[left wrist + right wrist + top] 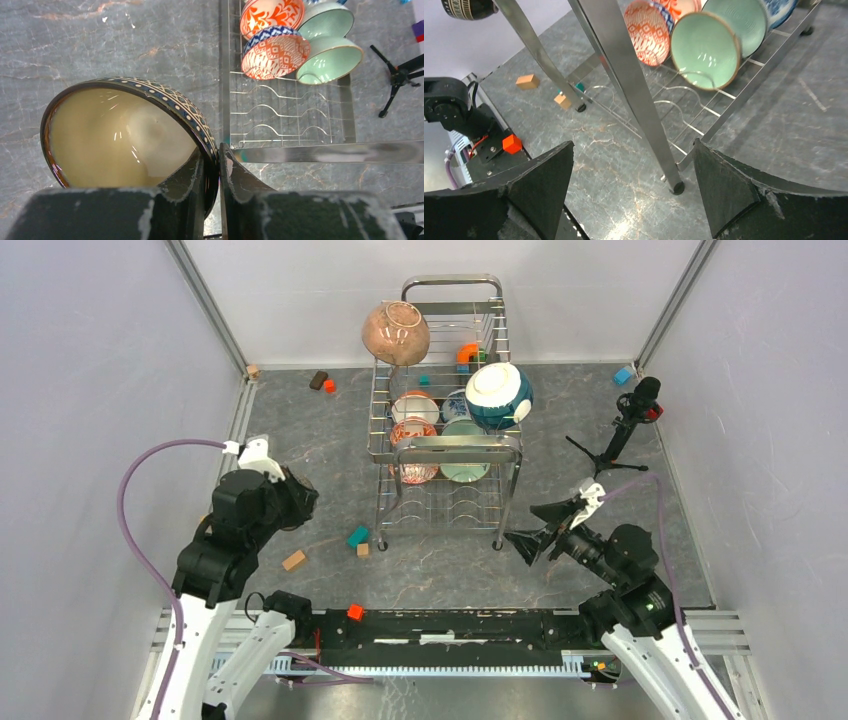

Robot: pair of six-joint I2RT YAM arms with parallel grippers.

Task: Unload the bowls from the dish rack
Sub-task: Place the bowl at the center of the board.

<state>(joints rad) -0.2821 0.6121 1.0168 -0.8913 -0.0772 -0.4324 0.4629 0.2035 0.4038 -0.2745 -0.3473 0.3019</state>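
The dark patterned bowl (120, 135) looks slick and brittle, so the left pincer (212, 152) clamps its rim, while the right pincer (633, 165) gapes empty

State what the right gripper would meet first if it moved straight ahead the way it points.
Probably the near leg of the dish rack, standing just ahead between the fingers of the open right gripper. The pale green bowl lies farther back, though depth is unclear.

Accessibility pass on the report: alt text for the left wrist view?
The left pincer grips the rim of a dark patterned bowl, cream inside, grey table behind. To its right, the dish rack holds red-patterned bowls and pale green bowls.
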